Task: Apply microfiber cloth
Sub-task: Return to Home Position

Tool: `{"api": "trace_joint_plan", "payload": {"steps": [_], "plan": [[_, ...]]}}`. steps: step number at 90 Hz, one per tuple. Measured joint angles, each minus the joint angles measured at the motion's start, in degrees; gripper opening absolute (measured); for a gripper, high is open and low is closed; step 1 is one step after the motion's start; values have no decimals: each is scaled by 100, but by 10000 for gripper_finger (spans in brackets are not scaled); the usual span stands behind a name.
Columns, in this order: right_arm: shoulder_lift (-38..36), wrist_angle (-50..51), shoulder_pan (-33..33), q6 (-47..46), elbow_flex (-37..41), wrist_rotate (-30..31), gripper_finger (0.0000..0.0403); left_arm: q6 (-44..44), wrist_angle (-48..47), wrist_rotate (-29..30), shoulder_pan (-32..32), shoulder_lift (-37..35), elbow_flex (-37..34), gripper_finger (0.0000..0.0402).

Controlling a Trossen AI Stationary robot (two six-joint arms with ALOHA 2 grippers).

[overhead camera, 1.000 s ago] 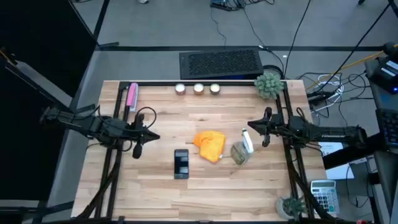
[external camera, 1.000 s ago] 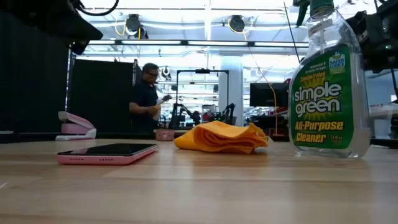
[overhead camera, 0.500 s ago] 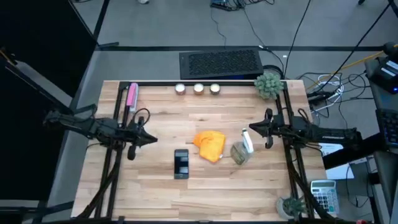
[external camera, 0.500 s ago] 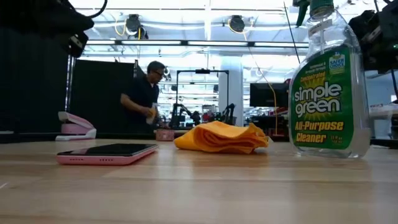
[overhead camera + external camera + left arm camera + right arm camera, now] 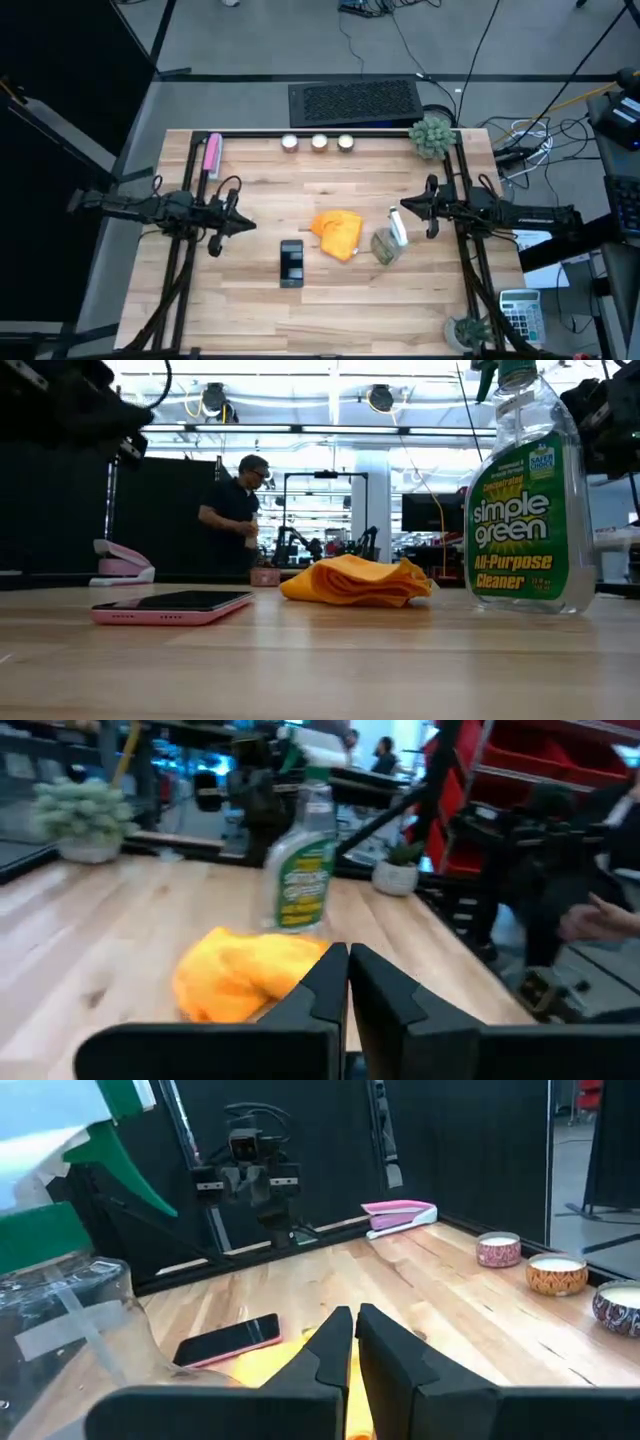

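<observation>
- For homing, probably best to draw both arms back high and level, away from the spray bottle (image 5: 388, 240), leaving the microfiber cloth (image 5: 337, 232) and phone (image 5: 291, 263) undisturbed.
- Left gripper (image 5: 247, 226): well left of the bottle, beyond the phone; pressed together, empty, touching nothing.
- Right gripper (image 5: 403, 203): close by the bottle, not touching it; likewise together, holding nothing.
- Cloth: crumpled just left of the bottle, free of both grippers.
</observation>
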State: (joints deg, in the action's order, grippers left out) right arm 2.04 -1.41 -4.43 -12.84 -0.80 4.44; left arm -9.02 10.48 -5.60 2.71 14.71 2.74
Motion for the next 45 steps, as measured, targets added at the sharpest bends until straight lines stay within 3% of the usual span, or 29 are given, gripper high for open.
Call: {"api": "trace_joint_plan", "payload": {"steps": [12, 32, 45], "plan": [[0, 0, 0, 0, 0, 0, 6, -95, -9, -2, -364, -480, -228, 0], [0, -7, 2, 2, 0, 1, 6, -8, -786, -16, -769, -1468, -227, 0], [3, -13, 2, 2, 0, 6, 6, -18, -940, -25, -945, -1470, -229, 0]]}}
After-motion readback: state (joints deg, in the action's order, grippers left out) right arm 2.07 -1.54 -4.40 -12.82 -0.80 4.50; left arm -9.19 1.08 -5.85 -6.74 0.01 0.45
